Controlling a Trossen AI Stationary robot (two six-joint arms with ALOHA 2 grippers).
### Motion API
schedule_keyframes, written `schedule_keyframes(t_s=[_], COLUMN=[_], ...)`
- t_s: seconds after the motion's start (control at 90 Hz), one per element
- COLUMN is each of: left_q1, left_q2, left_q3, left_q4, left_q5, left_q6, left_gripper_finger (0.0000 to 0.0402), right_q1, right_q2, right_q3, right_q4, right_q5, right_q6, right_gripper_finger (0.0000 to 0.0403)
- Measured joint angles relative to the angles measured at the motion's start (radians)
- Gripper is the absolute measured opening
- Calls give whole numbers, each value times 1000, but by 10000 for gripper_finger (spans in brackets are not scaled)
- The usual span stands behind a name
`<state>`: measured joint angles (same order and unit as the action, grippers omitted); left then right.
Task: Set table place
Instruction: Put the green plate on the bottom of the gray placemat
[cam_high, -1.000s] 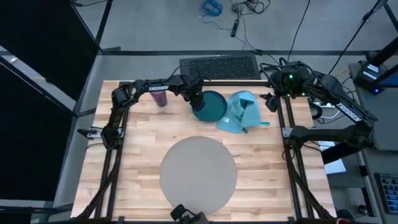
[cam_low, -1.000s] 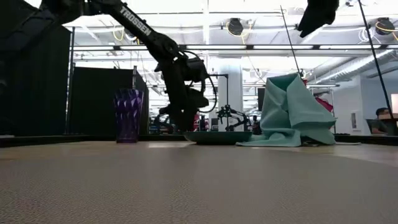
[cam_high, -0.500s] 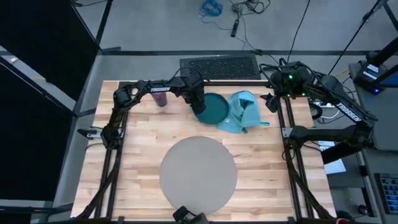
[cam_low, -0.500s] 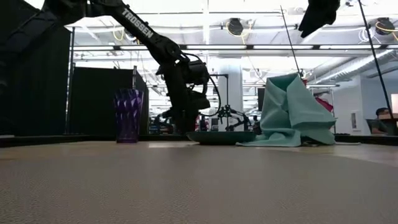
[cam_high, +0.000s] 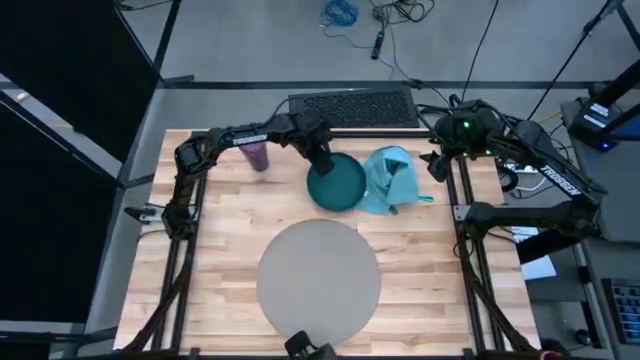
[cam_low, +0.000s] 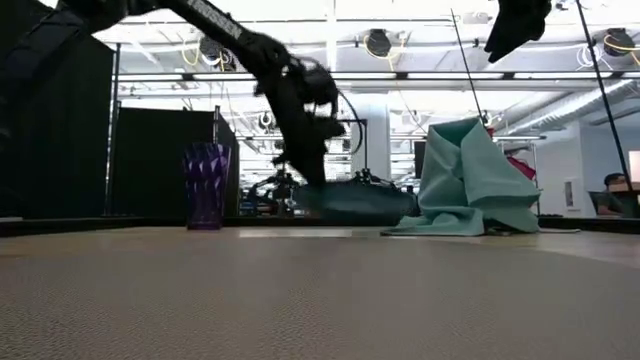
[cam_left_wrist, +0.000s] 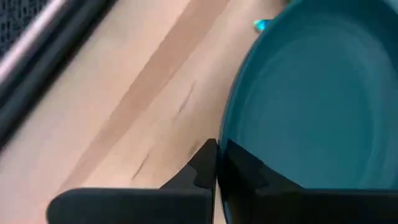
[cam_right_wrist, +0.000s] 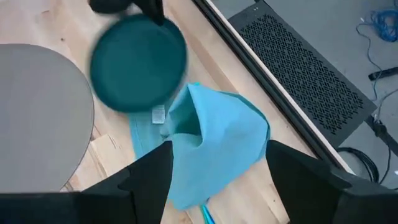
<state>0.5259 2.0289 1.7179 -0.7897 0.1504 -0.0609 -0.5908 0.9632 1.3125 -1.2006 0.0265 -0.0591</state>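
Observation:
The teal plate (cam_high: 338, 184) hangs a little above the table (cam_high: 230, 230), next to the crumpled light-blue napkin (cam_high: 390, 178). My left gripper (cam_high: 321, 160) is shut on the plate's rim. In the low view the plate (cam_low: 358, 200) shows clear of the tabletop. The purple cup (cam_high: 257, 155) stands upright at the far left. The grey-beige mat (cam_high: 320, 275) lies flat near the front edge. A teal cutlery handle (cam_high: 422, 198) sticks out from under the napkin. My right gripper (cam_right_wrist: 217, 180) hovers open, high above the napkin (cam_right_wrist: 217, 134). My left gripper pinches the plate's rim (cam_left_wrist: 225, 142) between its two fingers, one finger (cam_left_wrist: 200, 167) on the outer side and the other over the inner side. It has the far left part of the rim (cam_high: 324, 168) and comes from above, slanting down. The plate is lifted clear of the table.
A black grille (cam_high: 352, 107) lies beyond the table's far edge. The black frame rails (cam_high: 462, 230) run along both sides. Bare planks lie between the mat and the plate.
My left gripper has risen with the plate in its hold. The plate, which rested on the table beside the napkin, now hangs clear of it and has shifted a little toward the near edge. The napkin and cup have stayed put.

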Motion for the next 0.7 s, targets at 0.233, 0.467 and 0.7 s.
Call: schedule_keyframes(t_s=[0.233,0.467,0.7], left_q1=[-50,-286,-589], left_q2=[-134,-259,-269], left_q3=[76,33,-55], left_q4=[-238,-420,-379], left_q5=[68,12,-74], left_q6=[-7,-103,-274], left_gripper_finger=[0,0,0], right_q1=[0,0,0], right_q2=[0,0,0], right_q3=[0,0,0], right_q4=[-1,-7,-7], right_q5=[0,-1,-4], right_q6=[-9,-12,-10], right_gripper_finger=[242,242,242])
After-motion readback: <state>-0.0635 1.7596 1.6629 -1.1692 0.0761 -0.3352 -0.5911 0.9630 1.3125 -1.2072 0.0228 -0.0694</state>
